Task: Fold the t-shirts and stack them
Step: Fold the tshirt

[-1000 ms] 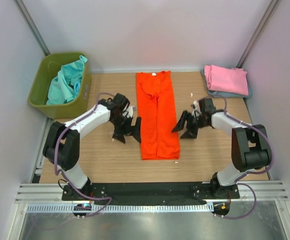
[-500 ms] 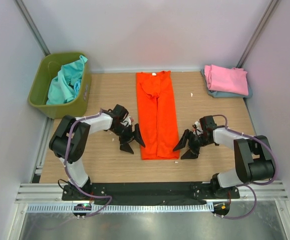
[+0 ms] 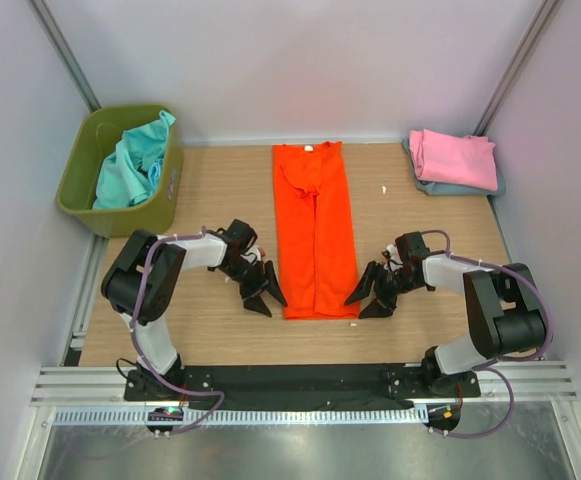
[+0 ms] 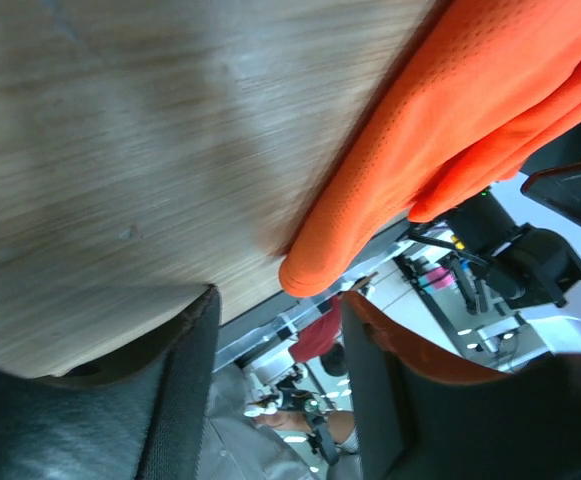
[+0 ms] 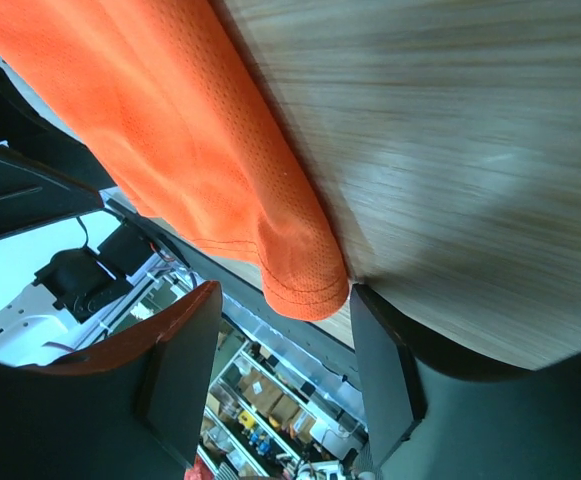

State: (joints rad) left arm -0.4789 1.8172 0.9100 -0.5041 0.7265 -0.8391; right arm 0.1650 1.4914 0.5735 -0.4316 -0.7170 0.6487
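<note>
An orange t-shirt (image 3: 315, 228) lies folded into a long narrow strip down the middle of the wooden table. My left gripper (image 3: 267, 292) sits low at the strip's near left corner (image 4: 315, 265), jaws open, the cloth corner just ahead of the gap. My right gripper (image 3: 368, 296) is at the near right corner (image 5: 305, 285), open too, with that corner between its fingers but not pinched. A pink t-shirt (image 3: 454, 158) lies folded on a grey-blue one (image 3: 422, 181) at the back right. Teal t-shirts (image 3: 130, 168) fill the bin.
The olive-green bin (image 3: 83, 183) stands at the back left corner. A small white scrap (image 3: 385, 189) lies on the wood right of the orange strip. The table's near edge and the black rail (image 3: 300, 378) run just on the near side of both grippers.
Both grippers have slid from beside the strip's middle toward its near end and dropped to the table. The left jaws have narrowed a good deal, the right ones slightly.
</note>
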